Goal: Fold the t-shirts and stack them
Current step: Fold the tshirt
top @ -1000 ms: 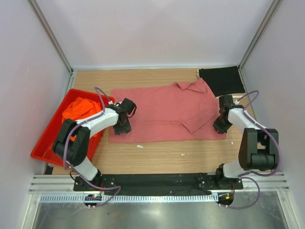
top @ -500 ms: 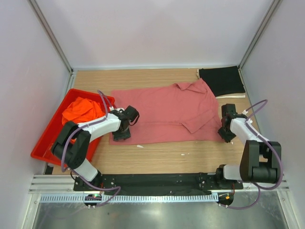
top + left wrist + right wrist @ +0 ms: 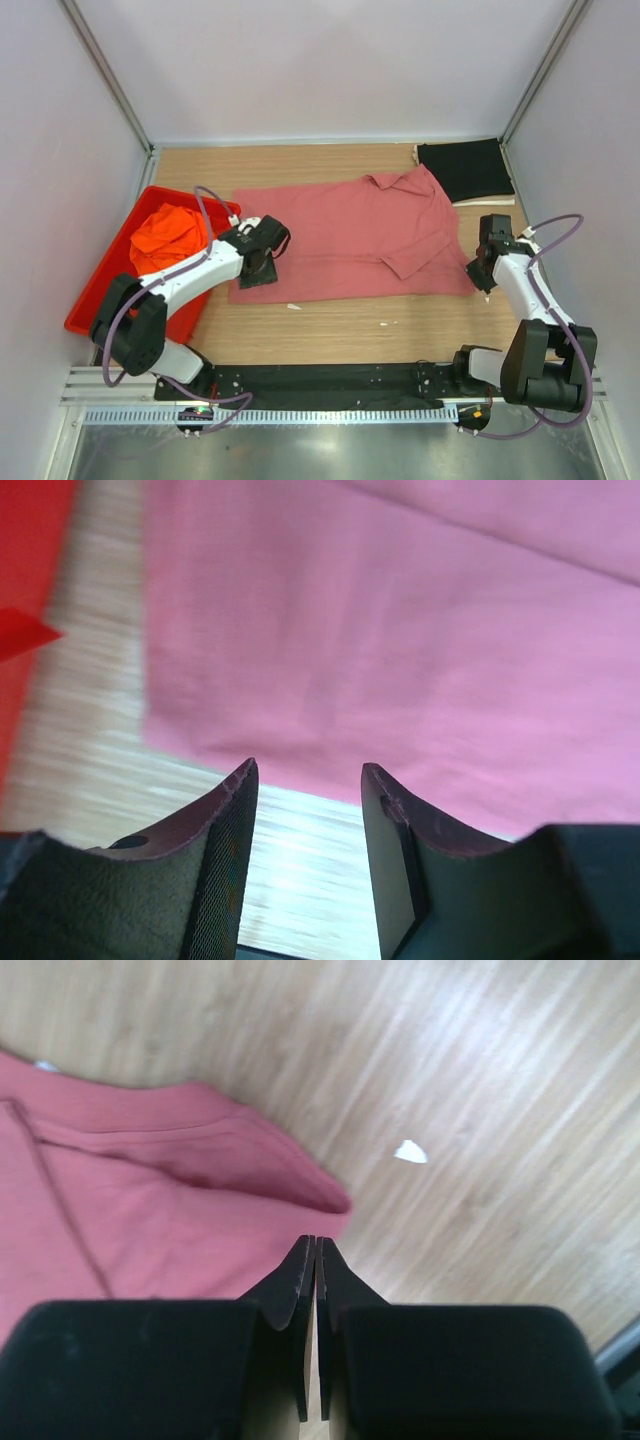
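Half open, my left gripper (image 3: pixel 305 785) hovers over the edge of the rose shirt (image 3: pixel 400 630), empty. My right gripper (image 3: pixel 316 1250) is pressed together at the shirt's corner.

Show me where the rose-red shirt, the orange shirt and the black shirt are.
rose-red shirt (image 3: pixel 330 245), top view, middle of its spread body.
orange shirt (image 3: pixel 165 232), top view, centre of the crumpled heap.
black shirt (image 3: pixel 465 168), top view, middle of its flat rectangle.

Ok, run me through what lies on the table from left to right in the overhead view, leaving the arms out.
red tray, with the orange t-shirt bunched inside it → rose-red t-shirt, spread flat → black t-shirt, at the far right corner.
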{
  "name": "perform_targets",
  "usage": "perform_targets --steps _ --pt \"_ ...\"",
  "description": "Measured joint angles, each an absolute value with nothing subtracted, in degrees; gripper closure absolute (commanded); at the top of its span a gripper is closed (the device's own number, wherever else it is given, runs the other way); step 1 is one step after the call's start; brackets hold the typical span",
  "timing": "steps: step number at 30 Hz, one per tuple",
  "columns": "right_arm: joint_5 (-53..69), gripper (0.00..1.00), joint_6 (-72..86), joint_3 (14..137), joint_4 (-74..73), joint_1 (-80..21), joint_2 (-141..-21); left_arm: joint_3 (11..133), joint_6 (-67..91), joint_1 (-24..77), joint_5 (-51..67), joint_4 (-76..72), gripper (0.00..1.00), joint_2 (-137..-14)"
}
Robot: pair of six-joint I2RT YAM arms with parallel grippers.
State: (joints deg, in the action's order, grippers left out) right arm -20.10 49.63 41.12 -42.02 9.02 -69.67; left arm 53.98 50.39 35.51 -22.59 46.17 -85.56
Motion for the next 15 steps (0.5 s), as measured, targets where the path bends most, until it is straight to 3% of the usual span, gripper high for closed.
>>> perform_targets --steps 5,11,15 --pt "-14.04 0.94 50.41 41.54 -38.24 9.02 -69.17 54.65 48.73 35.51 -14.96 41.01 0.53 -83.53" --pt "-9.26 0.95 52.51 40.84 -31.33 9.02 -77.54 55.90 47.40 35.51 -11.97 38.37 0.52 -91.18" --pt "-11.29 0.95 52.90 40.95 -30.79 9.04 -81.03 57.17 47.86 35.51 -14.66 38.76 0.44 -96.18"
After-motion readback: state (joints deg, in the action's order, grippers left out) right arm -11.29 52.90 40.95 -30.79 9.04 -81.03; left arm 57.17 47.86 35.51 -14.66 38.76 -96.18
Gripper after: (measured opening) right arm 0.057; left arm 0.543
